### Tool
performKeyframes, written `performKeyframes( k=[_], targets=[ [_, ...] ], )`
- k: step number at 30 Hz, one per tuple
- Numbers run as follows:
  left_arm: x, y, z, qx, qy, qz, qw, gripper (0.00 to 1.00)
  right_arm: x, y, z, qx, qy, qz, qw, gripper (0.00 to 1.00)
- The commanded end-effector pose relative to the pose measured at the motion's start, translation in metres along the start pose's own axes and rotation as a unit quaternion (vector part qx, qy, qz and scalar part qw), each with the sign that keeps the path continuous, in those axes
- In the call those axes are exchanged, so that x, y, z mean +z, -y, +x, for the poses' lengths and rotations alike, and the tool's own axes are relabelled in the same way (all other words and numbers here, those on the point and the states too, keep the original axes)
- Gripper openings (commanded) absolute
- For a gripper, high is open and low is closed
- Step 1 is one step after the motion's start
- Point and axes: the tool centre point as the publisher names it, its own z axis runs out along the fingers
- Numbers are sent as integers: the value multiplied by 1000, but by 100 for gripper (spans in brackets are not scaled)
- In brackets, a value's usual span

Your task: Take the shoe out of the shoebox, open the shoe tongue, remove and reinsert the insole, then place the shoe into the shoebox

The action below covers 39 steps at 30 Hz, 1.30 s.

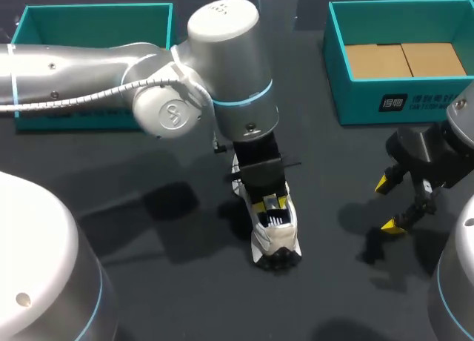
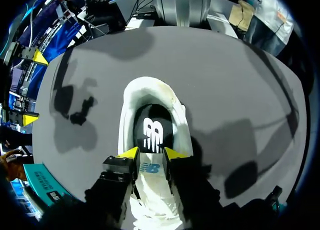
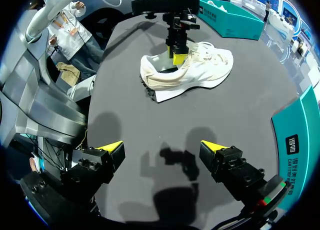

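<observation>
While the teal box on the left (image 1: 89, 26) sits back at the far edge of the table (image 1: 148, 207), well out of the way, the action is all in the middle. The left arm comes in past that box and drops its wrist straight down over the shoe (image 1: 275, 241). The left gripper (image 2: 151, 154) is right at the throat of it, yellow tips drawn narrow, with the tongue (image 2: 150, 168) pinched between them. That grip makes sense: hold the tongue forward and the mouth of the shoe gapes, baring the black insole (image 2: 152, 132), which lies flat inside, not yet lifted.

The shoe stands sole-down on the bare tabletop, outside both boxes, heel toward the near edge and toe hidden beneath the wrist. Open dark table lies on every side of it, with only shadows nearby.

Moving right, the teal box on the right (image 1: 355, 100) waits at the far edge, top open and its cardboard floor (image 1: 404, 59) bare. By my reading, that is where the shoe goes at the end.

Furthest right, the right gripper (image 1: 388, 204) hangs high above the table, fingers spread wide and holding nothing, well apart from the shoe. It has a clear lane across to the heel — handy, I reckon, for going after the insole. The left wrist covers the shoe from above, though, so any approach needs to come low from the heel side.
</observation>
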Motion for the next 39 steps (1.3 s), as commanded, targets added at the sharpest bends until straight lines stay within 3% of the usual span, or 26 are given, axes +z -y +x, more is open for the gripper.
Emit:
performKeyframes(
  k=[1,3,5,6,8,9,12,25,28,30,32,34,35,39],
  targets=[
    [-35,20,14,-4,20,-12,1000,39,1,0,1,0,2,1,1000,100],
    [-49,27,16,-14,22,-14,1000,42,1,0,1,0,2,1,1000,100],
    [-62,36,18,-31,22,-20,999,52,1,0,1,0,2,1,1000,100],
    [-65,39,18,-35,24,-23,999,63,1,0,1,0,2,1,1000,100],
    [-75,48,19,-66,21,-21,997,97,1,0,1,0,2,1,1000,100],
    [-79,53,20,-85,27,-23,996,100,1,0,1,0,2,1,1000,100],
    [-89,61,21,-193,15,-12,981,100,1,0,1,0,2,1,1000,100],
    [-92,66,22,-225,13,-29,974,100,1,0,1,0,2,1,1000,100],
    [-86,75,26,-305,19,-47,951,100,1,0,1,0,2,1,1000,100],
    [-84,81,26,-377,11,-18,926,100,1,0,1,0,2,1,1000,100],
    [-82,87,27,-440,11,-21,897,100,1,0,1,0,2,1,1000,100],
    [-82,94,29,-532,27,-57,845,100,1,0,1,0,2,1,1000,100],
    [-84,98,30,-561,46,-117,818,100,1,0,1,0,2,1,1000,100],
    [-84,98,30,-561,46,-117,818,100,1,0,1,0,2,1,1000,100]
  ],
)
